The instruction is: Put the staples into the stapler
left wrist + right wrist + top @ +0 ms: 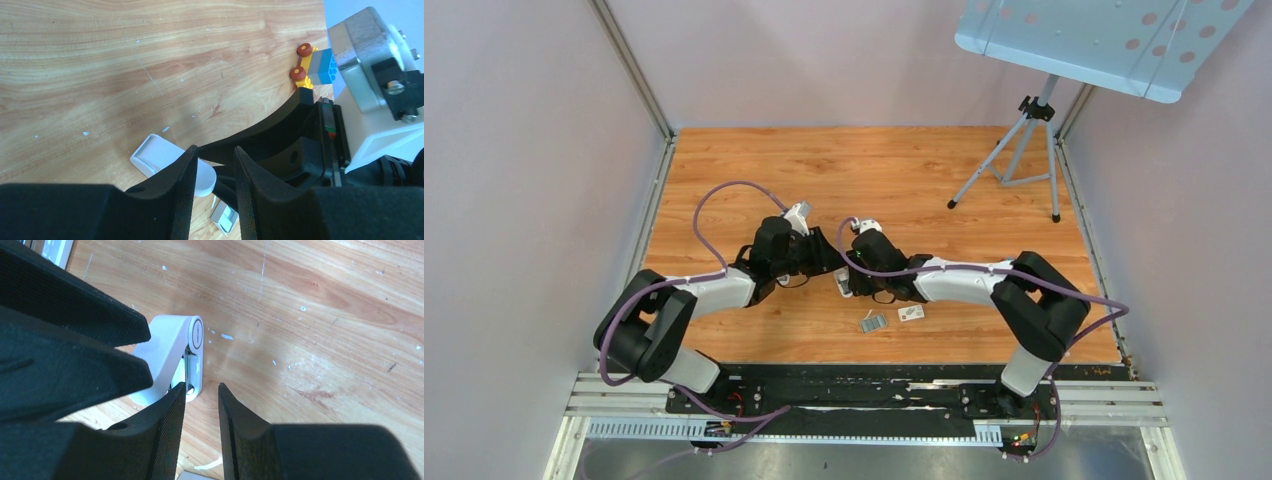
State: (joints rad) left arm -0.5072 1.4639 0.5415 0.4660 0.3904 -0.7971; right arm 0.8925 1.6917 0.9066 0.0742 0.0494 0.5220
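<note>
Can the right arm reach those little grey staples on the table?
Probably yes. The staples lie in the open on the table, close by the right arm, with nothing on top of them. The right gripper is open but sits at the stapler, so it would have to pull back first.

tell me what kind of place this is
Probably a robot lab work cell: a wooden table boxed in by pale wall panels, a left arm and right arm bolted to a rail at its near edge, and a tripod under a perforated plate.

Arms (724,290) blk/white; purple cables (714,200); blk ribbed fingers (175,200).
</note>
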